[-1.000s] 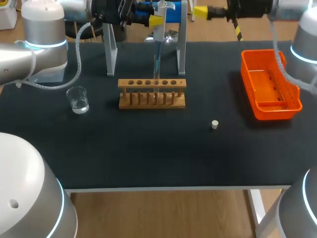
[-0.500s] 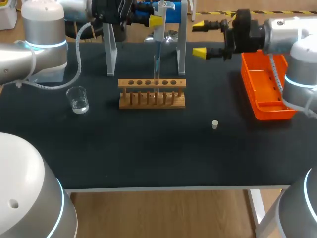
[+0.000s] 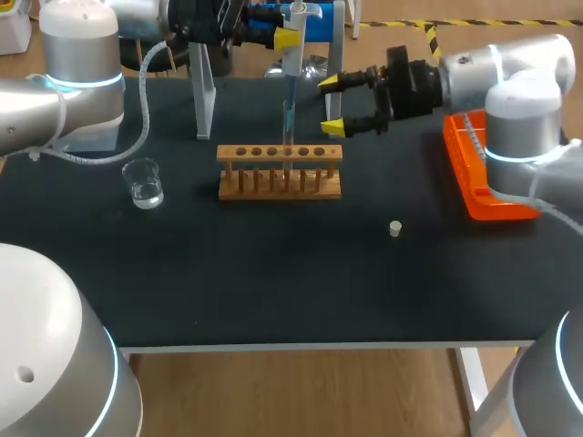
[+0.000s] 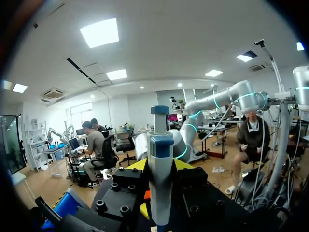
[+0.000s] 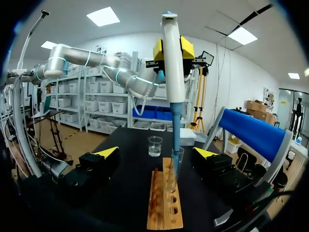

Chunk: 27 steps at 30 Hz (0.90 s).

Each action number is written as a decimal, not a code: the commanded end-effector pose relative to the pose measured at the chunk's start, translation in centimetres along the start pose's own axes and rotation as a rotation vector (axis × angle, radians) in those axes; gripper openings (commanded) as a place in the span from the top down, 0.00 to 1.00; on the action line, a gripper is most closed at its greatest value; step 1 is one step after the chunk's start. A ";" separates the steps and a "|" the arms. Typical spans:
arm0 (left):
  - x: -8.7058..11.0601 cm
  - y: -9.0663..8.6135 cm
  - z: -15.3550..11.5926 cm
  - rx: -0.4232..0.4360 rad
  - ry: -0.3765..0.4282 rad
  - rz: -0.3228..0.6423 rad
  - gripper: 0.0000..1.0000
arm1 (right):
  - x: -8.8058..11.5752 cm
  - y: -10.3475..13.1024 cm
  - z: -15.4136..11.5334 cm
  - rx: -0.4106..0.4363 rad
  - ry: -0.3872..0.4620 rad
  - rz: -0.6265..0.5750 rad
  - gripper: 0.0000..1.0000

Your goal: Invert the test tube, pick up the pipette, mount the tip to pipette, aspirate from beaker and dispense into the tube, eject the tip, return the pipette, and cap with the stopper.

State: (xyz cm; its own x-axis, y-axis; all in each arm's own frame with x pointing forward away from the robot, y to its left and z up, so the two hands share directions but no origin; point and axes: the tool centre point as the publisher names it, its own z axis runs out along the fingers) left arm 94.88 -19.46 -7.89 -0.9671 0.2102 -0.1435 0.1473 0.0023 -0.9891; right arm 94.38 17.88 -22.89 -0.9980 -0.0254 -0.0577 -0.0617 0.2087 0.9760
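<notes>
Our left gripper (image 4: 160, 165) clamps the slim white pipette (image 5: 173, 72) above the wooden rack (image 3: 280, 173) — our right gripper (image 3: 333, 103) gapes open at its one o'clock.

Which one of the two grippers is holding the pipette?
The left gripper: its yellow tips clamp the pipette from both sides, above the wooden rack. The right gripper is open and holds nothing.

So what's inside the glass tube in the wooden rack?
The thin tip of the white-and-blue pipette dips into the clear glass tube. The wooden rack hides the tube's lower part, so any liquid there cannot be seen.
</notes>
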 end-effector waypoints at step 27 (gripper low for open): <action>0.0 -0.1 0.0 -0.002 0.000 0.000 1.00 | -3.3 -5.0 6.6 0.214 -0.051 -0.022 0.00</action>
State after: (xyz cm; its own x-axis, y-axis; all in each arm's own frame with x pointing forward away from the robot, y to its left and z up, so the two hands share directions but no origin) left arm 94.88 -19.46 -7.89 -0.9671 0.2102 -0.1435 0.1472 0.0023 -0.9891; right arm 97.54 22.59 -28.80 -0.9951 0.0164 -0.0978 -0.0829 0.4042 0.9109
